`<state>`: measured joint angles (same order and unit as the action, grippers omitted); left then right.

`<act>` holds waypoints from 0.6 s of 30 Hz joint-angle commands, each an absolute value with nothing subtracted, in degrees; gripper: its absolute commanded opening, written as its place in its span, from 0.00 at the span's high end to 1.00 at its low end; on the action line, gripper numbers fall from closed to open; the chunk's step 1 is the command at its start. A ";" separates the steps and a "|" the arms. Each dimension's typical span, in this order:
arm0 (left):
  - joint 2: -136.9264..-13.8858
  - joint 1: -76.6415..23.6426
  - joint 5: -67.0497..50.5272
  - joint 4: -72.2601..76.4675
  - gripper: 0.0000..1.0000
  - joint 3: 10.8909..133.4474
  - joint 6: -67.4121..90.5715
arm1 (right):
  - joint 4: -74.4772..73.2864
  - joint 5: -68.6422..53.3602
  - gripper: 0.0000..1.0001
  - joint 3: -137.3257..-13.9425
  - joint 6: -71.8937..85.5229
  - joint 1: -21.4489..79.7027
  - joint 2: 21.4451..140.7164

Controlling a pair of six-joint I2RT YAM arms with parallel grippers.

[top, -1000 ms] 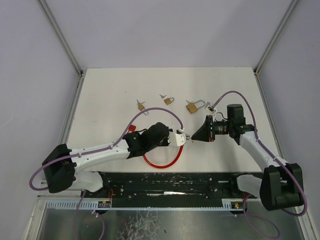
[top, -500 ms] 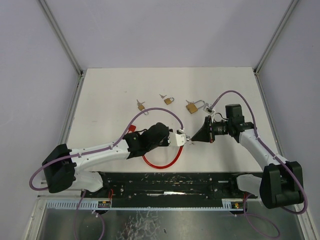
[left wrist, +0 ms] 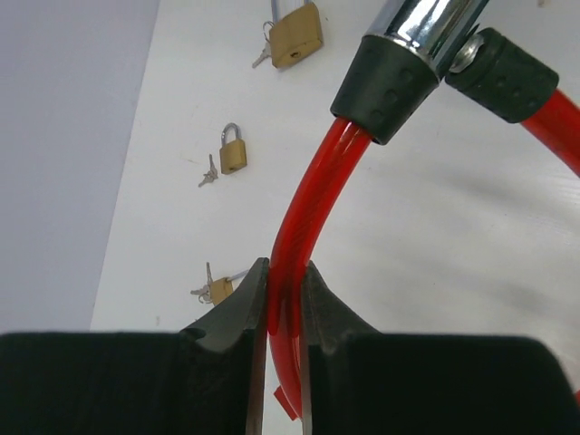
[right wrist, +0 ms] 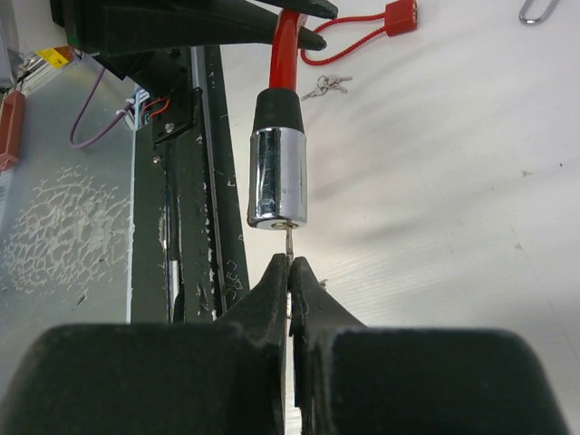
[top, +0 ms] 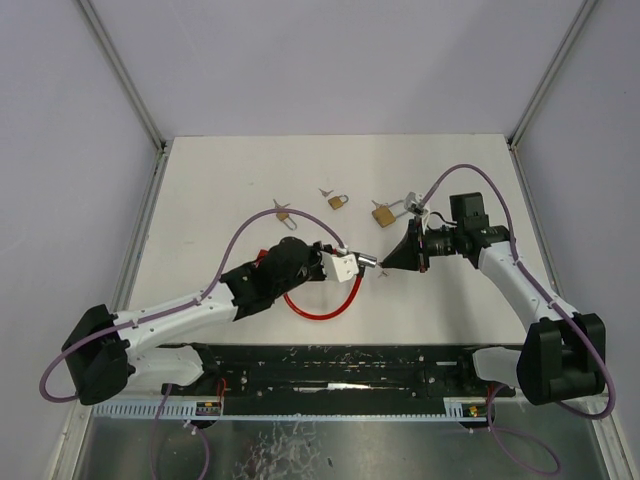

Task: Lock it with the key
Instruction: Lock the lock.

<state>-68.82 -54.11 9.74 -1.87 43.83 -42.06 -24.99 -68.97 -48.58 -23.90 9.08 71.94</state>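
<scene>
- The cable [left wrist: 304, 199] is clamped in the closed left gripper [left wrist: 283, 276]; its cylinder [right wrist: 277, 177] is held above the desk [top: 230, 180], just ahead of the right gripper [right wrist: 290, 265].
- The key [right wrist: 289, 243] is pinched in the shut right gripper; its tip is at the cylinder face; the depth cannot be told.
- Withdrawal of the key is judged to be the step in hand; next, the key would need to be pulled clear along the cylinder's axis, then let go.

red cable lock [left wrist: 306, 204], brass padlock [top: 382, 215], white table [top: 230, 180]
</scene>
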 commanded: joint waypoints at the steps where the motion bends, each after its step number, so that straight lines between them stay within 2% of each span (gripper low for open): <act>1: -64.35 -48.91 17.93 1.95 1.00 42.68 -42.78 | -30.84 -66.10 1.00 -49.37 -25.88 7.29 71.47; 14: -63.40 -47.72 18.03 1.82 1.00 40.98 -47.24 | -30.76 -68.52 1.00 -49.96 -25.20 3.54 69.25; 18: -62.36 -50.17 13.28 0.58 1.00 39.24 -51.90 | -29.96 -66.94 1.00 -50.14 -24.78 1.72 67.39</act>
<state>-66.41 -52.29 4.25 1.98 41.50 -46.33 -25.08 -72.01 -49.01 -24.23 6.68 70.41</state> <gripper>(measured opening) 0.105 0.017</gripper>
